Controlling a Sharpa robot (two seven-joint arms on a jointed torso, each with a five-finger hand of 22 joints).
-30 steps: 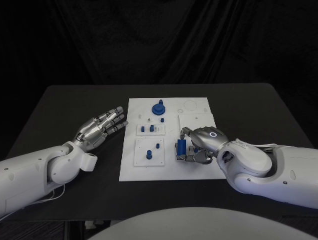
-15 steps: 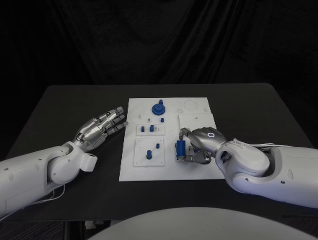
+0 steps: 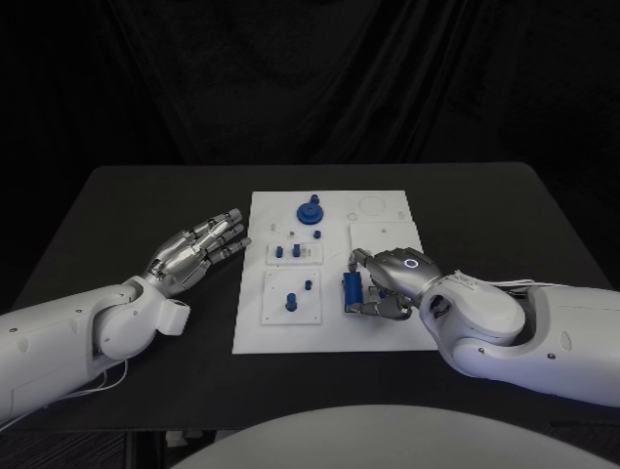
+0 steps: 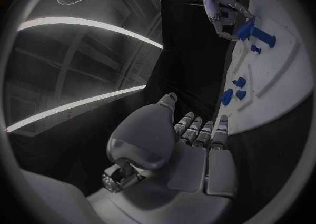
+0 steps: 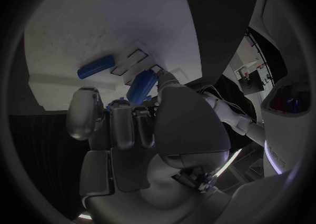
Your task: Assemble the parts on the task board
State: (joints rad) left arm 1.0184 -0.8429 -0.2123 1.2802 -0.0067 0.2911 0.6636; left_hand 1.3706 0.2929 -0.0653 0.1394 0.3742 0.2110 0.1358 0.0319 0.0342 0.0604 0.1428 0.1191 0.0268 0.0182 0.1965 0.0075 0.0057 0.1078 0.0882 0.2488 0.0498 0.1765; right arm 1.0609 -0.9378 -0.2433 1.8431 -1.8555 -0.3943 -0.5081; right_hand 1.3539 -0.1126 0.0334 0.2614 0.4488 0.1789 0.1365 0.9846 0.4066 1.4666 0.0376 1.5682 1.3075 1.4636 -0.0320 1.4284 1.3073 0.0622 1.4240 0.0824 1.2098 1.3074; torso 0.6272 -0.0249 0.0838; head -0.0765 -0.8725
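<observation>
The white task board point(image 3: 394, 327) lies mid-table. My right hand point(image 3: 392, 277) hovers over its right half, fingers curled around a blue part point(image 3: 350, 289) held level. The right wrist view shows that blue part point(image 5: 142, 87) at the fingertips, beside a rectangular slot point(image 5: 131, 61) and a second blue part point(image 5: 96, 66) lying flat. My left hand point(image 3: 197, 246) hovers flat and open just left of the board, holding nothing. From the left wrist view I see the board point(image 4: 276, 81), my left hand point(image 4: 194, 139) and the right hand point(image 4: 217, 5) with its blue part point(image 4: 253, 30).
A round blue knob point(image 3: 310, 210) stands at the board's far end. Small blue pegs point(image 3: 294, 252) stand in the middle-left block, and two more pegs point(image 3: 291, 302) in the near-left block. Bare black table point(image 3: 535, 225) surrounds the board.
The right hand has edged slightly left with the blue part in its fingers. The left hand has not moved.
</observation>
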